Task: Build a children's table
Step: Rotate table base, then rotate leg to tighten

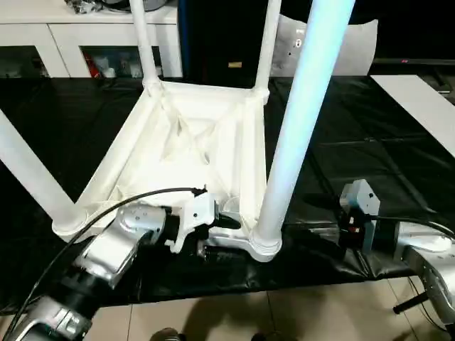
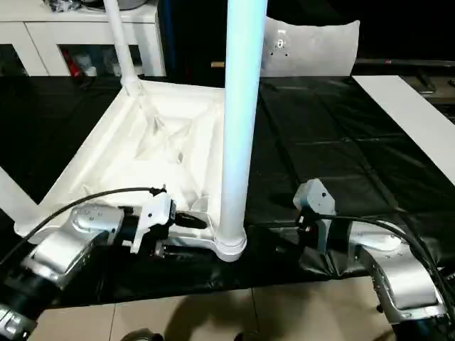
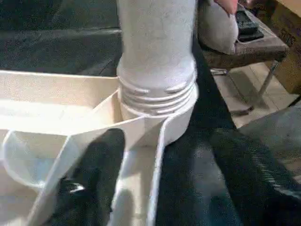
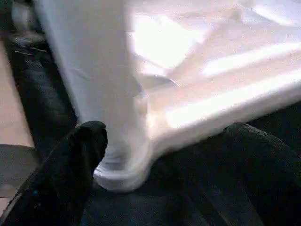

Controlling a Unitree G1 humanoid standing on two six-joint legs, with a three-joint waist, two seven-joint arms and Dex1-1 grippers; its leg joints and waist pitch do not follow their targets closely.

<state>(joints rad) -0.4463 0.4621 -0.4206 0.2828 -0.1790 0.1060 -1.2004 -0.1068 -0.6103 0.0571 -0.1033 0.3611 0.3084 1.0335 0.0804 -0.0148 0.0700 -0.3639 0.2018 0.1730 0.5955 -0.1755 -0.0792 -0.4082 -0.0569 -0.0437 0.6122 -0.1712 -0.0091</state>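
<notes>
The white children's table [image 1: 178, 142] lies upside down on the black work table, ribs facing up. All four legs stand in its corner sockets. The near-right leg [image 1: 298, 121] rises from its socket [image 1: 263, 245], with screw threads [image 3: 157, 96] showing at the base. My left gripper [image 1: 224, 238] is open astride the near rim just left of that socket. One finger [image 3: 89, 179] sits inside the rim and the other outside it. My right gripper [image 2: 274, 233] is open, held above the cloth just right of the socket, with its fingers [image 4: 80, 155] pointing at the leg's base.
The black-covered work table [image 1: 370, 142] ends just in front of the grippers, above a tiled floor [image 1: 284, 312]. A white board [image 1: 419, 99] lies at the right and a white panel [image 1: 334, 42] stands behind. White cabinets [image 1: 43, 32] line the back left.
</notes>
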